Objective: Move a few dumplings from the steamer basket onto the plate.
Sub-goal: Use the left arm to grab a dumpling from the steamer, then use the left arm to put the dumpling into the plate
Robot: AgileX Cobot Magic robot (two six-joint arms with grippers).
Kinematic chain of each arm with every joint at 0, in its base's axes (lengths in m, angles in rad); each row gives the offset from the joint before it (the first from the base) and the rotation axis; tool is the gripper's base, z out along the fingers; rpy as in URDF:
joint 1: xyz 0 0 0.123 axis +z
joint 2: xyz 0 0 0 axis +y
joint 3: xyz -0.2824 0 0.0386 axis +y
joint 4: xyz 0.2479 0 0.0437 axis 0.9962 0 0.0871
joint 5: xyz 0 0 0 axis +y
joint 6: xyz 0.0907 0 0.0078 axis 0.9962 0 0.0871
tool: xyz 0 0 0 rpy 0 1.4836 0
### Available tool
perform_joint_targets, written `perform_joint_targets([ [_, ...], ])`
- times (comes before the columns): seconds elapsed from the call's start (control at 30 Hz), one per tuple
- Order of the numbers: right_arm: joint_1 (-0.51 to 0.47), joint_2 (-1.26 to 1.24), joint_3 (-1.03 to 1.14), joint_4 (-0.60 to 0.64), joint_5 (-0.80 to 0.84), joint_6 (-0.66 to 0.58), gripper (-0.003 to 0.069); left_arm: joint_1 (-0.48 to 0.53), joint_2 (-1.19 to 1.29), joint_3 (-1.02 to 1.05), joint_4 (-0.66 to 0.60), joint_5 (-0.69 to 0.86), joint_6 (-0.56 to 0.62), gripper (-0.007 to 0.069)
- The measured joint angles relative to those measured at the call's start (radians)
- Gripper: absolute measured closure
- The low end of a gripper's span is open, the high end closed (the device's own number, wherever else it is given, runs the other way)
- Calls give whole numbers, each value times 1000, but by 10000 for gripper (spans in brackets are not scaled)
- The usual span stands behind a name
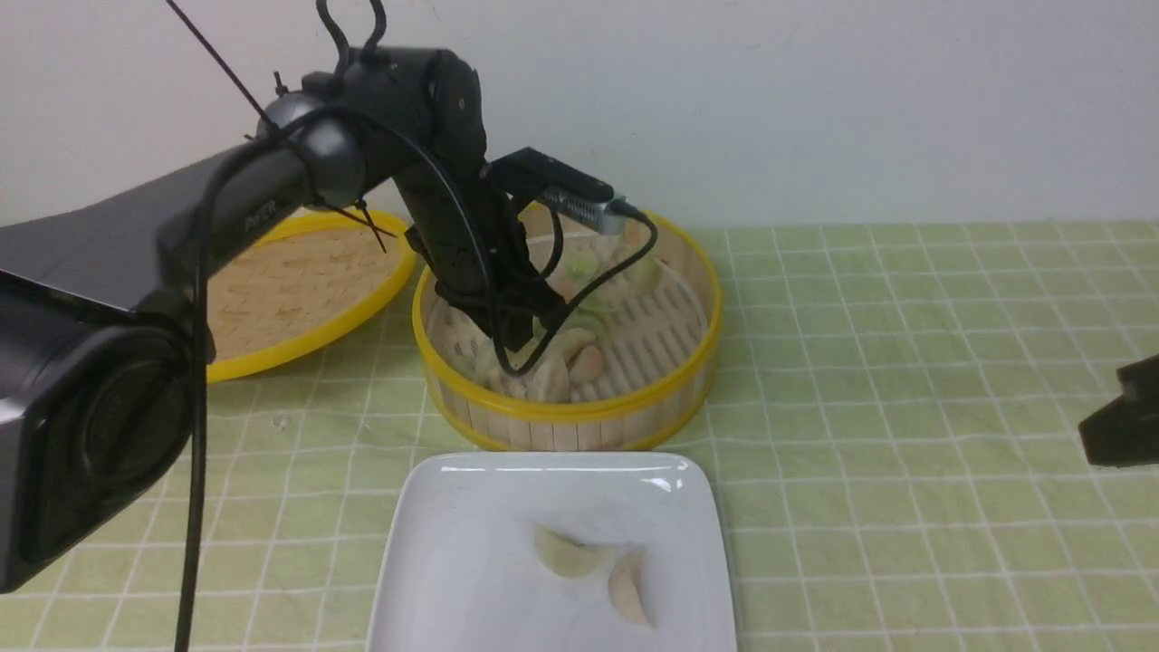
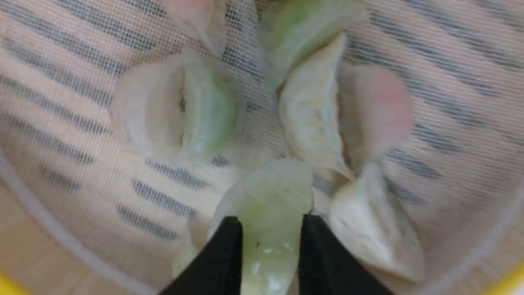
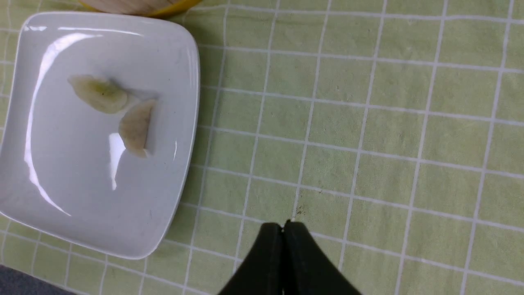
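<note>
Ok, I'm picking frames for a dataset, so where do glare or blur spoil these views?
Right wrist view: bright glare streaks on the plate, its two dumplings fairly clear. Left wrist view: soft gripper fingers, basket rim blurred. Front view: the plate shows only small highlights; dumplings in the basket look hazy.

A black robot arm (image 1: 416,145) is reaching from the left into a yellow-rimmed bamboo basket (image 1: 569,426) of pale dumplings (image 1: 549,378), while two dumplings (image 1: 569,552) are lying on a white plate (image 1: 489,552) in front of it and a woven lid (image 1: 290,281) is sitting tilted beside the basket on a green checked cloth (image 1: 869,407)
</note>
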Motion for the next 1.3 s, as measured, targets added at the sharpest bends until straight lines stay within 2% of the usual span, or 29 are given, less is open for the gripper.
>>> perform_joint_targets([
  [0.17, 0, 0, 0, 10, 0, -25, 673, 0, -28, -59, -4, 40, -8, 469],
  [0.43, 0, 0, 0, 21, 0, -46, 673, 0, -166, -14, -77, 47, -23, 470],
  [0.57, 0, 0, 0, 21, 0, -57, 673, -8, -299, 133, -101, 46, -23, 470],
  [0.67, 0, 0, 0, 24, 0, -69, 673, -29, -409, 328, -108, 47, -43, 470],
  [0.9, 0, 0, 0, 29, 0, -99, 673, -170, -465, 704, -114, 43, -67, 470],
  [1.17, 0, 6, -1, 95, 0, -149, 673, -211, -428, 761, -102, -40, -129, 468],
  [1.3, 0, 47, -40, 116, 1, -150, 673, -211, -428, 761, -88, -39, -138, 394],
])
